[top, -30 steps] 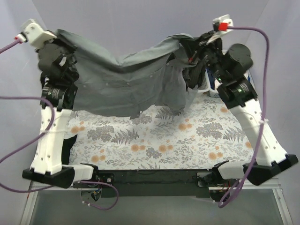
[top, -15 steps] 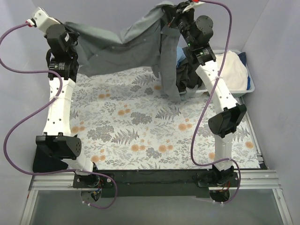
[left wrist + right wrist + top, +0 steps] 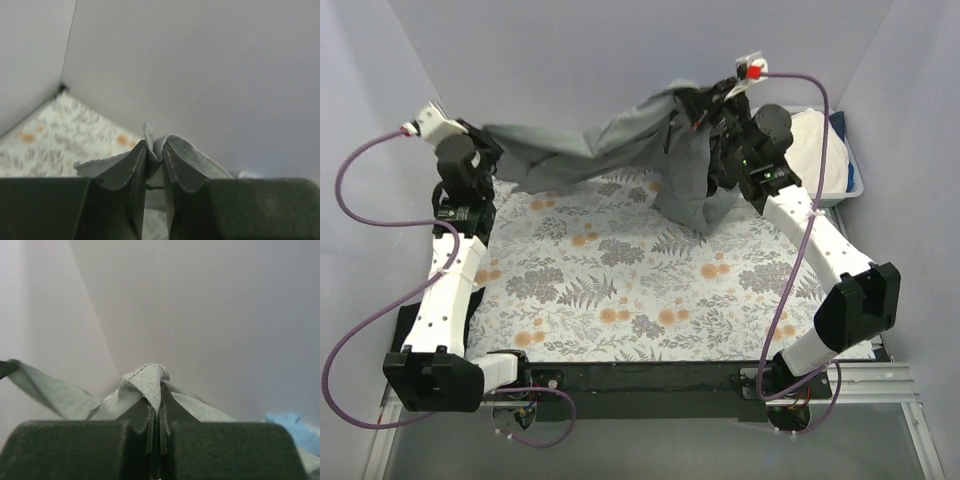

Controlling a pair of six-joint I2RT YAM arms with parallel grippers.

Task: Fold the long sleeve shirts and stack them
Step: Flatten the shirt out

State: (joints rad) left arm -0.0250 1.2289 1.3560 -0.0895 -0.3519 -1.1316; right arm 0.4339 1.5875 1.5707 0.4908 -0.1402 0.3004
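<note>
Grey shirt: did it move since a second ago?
Yes. The grey shirt has come down lower; it now hangs over the far part of the flowered table cover.

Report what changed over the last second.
Both arms carried the grey shirt lower. It was stretched wide and high before. Now it sags between them, its right side hanging down toward the floral table cover. Unchanged: the left hand and right hand stay shut on the shirt's edges; nothing was let go.
</note>
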